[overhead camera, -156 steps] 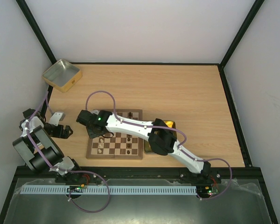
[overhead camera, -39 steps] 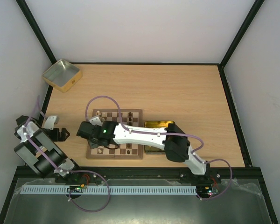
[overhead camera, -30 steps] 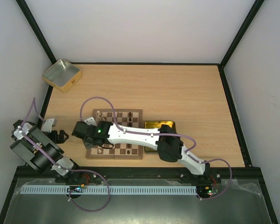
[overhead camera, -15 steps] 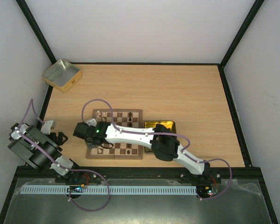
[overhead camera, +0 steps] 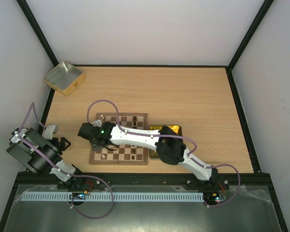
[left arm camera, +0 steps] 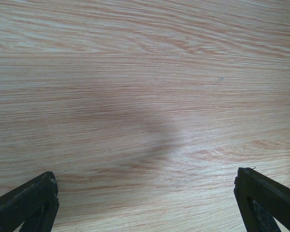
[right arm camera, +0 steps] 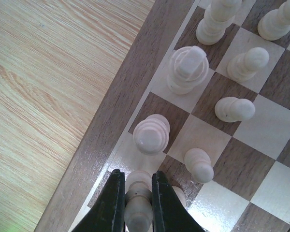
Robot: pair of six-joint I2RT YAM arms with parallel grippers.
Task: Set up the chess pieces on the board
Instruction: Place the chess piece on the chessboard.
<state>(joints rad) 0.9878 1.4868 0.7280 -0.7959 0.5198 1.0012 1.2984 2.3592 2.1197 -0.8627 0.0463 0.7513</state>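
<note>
The board [overhead camera: 135,155] lies near the front of the table with a few cream and dark chess pieces on it. My right gripper [overhead camera: 87,131] reaches across to the board's left edge. In the right wrist view it [right arm camera: 135,200] is shut on a cream chess piece [right arm camera: 138,212] over a square by the board's rim [right arm camera: 111,116]. Several cream pieces stand around it, among them a round-topped one [right arm camera: 152,134] just ahead and a small one [right arm camera: 199,165] to the right. My left gripper [overhead camera: 58,143] is folded back at the table's left edge, open and empty over bare wood [left arm camera: 145,96].
A yellow-gold tin [overhead camera: 171,129] lies just right of the board, partly under the right arm. A gold-coloured square tin [overhead camera: 64,77] stands at the back left corner. Black frame rails edge the table.
The right gripper has shifted about over the board's left side and now sits at its left edge with the cream piece. The left arm has drawn back and folded lower at the left.
</note>
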